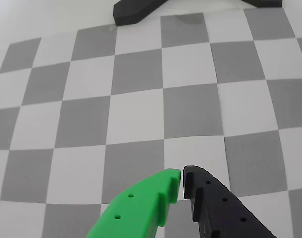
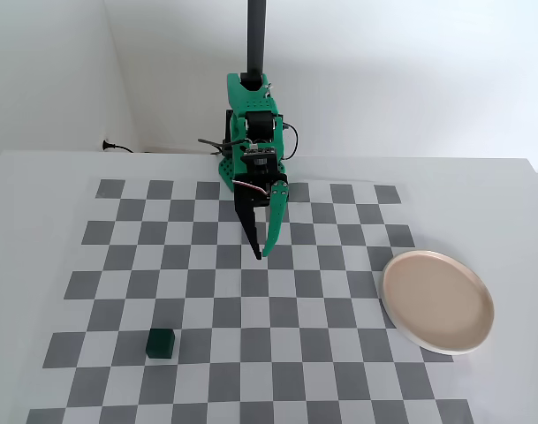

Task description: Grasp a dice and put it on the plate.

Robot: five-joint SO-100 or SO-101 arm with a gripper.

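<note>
Jaws first: through the wrist view I see them clenched on nothing, the green finger and the black finger meeting at their tips with only a sliver of gap, so the gripper (image 1: 182,174) carries no load. Beneath it lies only the grey-and-white checkered mat (image 1: 141,109) on the table, with a black stand foot (image 1: 136,11) at the top edge. Neither the dice nor the plate shows in this view, so I judge the camera is not yet aimed at the target.

Turning to the fixed view, I see the arm (image 2: 253,146) standing at the far side of the mat, its gripper (image 2: 261,254) hanging tips-down above the middle squares, closed and empty as far as I can tell from this angle. The dice (image 2: 161,344) sits on the mat near the front, toward the left of this view, well apart from the gripper and resting flat. The plate (image 2: 438,302) lies at the right edge of the mat, bare, well apart from both the dice and the arm.

My reading is that nothing of the task is done yet: the dice is untouched and the plate is empty. Everything is left for me: open the jaws, reach forward and left to the dice, close on it, lift, swing across to the plate, and let go.
</note>
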